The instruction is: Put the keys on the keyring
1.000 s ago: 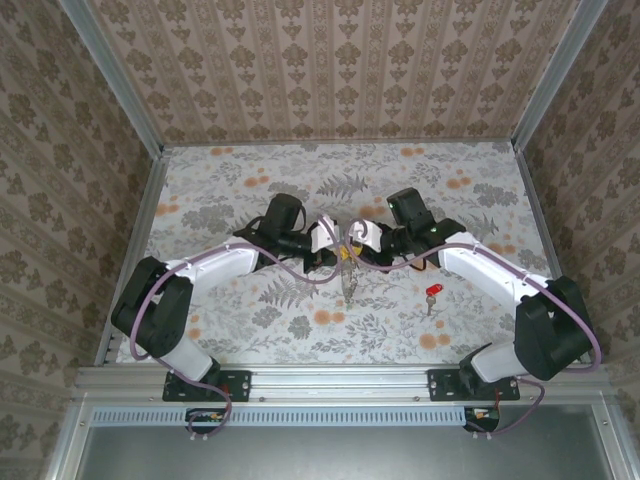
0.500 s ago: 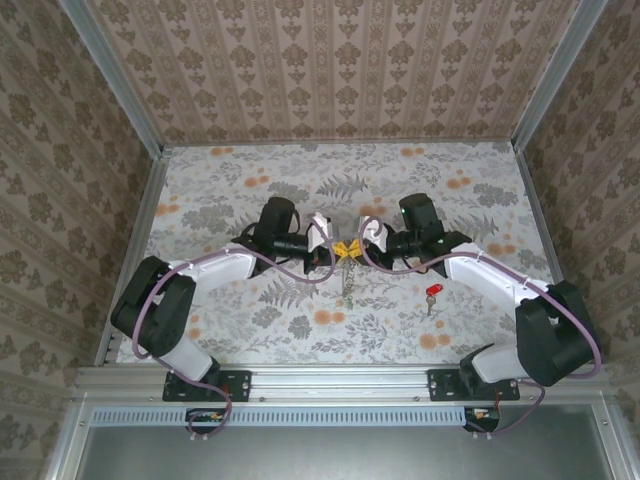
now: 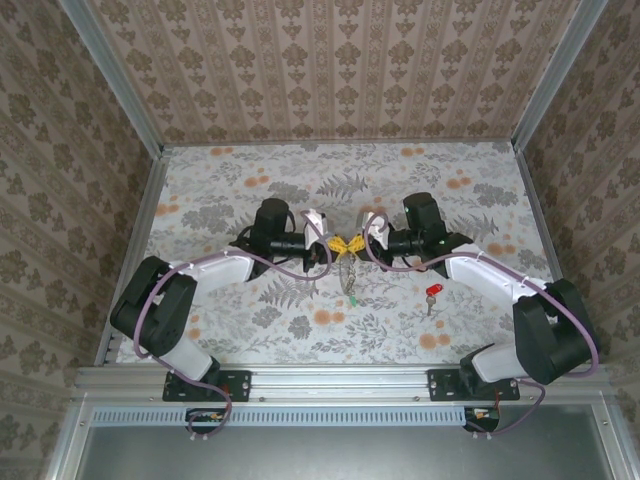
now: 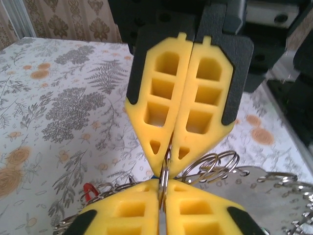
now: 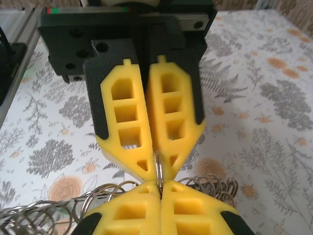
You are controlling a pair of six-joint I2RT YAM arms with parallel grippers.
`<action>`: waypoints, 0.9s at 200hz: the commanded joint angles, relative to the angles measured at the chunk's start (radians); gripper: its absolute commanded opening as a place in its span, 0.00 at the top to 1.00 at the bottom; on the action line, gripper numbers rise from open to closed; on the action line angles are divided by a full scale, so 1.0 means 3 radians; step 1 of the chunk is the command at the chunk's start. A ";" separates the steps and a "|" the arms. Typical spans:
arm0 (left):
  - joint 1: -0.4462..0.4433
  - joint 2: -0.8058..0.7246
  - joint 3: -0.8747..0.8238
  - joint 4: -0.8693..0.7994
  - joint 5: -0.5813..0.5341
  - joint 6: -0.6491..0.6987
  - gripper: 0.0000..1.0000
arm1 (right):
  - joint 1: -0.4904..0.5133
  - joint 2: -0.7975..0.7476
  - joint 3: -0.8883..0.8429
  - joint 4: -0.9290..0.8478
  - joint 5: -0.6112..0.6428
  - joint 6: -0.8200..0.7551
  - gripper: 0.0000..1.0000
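The left pincer (image 3: 333, 243) and right pincer (image 3: 357, 243) meet tip to tip over the centre of the surface (image 3: 480, 200), both clamped shut on the keyring (image 4: 211, 165), apparently steadying it for threading; its slack trails nearward. One red key (image 3: 432, 292) lies loose to the right
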 commanded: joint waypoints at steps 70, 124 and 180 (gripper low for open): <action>-0.0183 0.0115 0.0597 -0.1528 -0.0635 0.0989 0.96 | 0.0259 0.0108 0.0616 -0.1068 0.0439 -0.0632 1.00; -0.0103 0.0057 0.0382 -0.0927 -0.0225 0.0598 1.00 | 0.0215 0.0018 0.0353 -0.0684 0.0403 -0.0377 0.88; -0.0011 -0.0014 0.0171 -0.0176 0.0260 0.0201 1.00 | 0.0047 0.0056 0.0056 -0.0152 0.0074 -0.0060 0.85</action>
